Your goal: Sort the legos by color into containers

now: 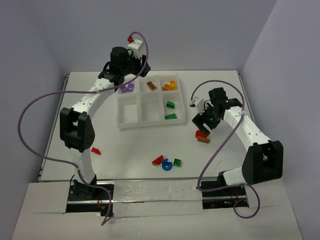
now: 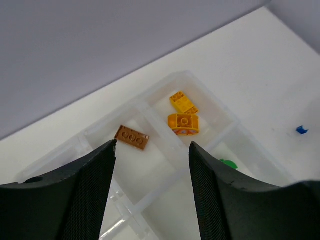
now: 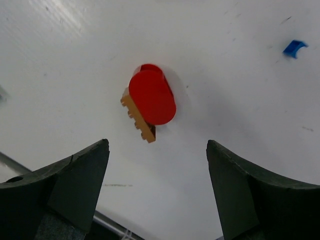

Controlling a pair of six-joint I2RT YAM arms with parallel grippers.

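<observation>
The white tray (image 1: 131, 122) has two rows of three compartments. The back row holds a purple piece (image 1: 127, 88), a brown brick (image 1: 151, 85) and yellow-orange pieces (image 1: 170, 86). The front right compartment holds two green bricks (image 1: 170, 110). My left gripper (image 1: 124, 75) is open and empty above the back left of the tray; its wrist view (image 2: 152, 145) shows the brown brick (image 2: 131, 137) and the yellow-orange pieces (image 2: 183, 114). My right gripper (image 1: 204, 125) is open and empty just above a red rounded piece (image 3: 151, 97) that touches a tan brick (image 3: 138, 120).
Loose on the table are a red piece (image 1: 96, 150) at the left, and a red curved piece (image 1: 157, 160), a blue piece (image 1: 167, 164) and a green brick (image 1: 177, 162) at the front middle. Another blue piece shows in the right wrist view.
</observation>
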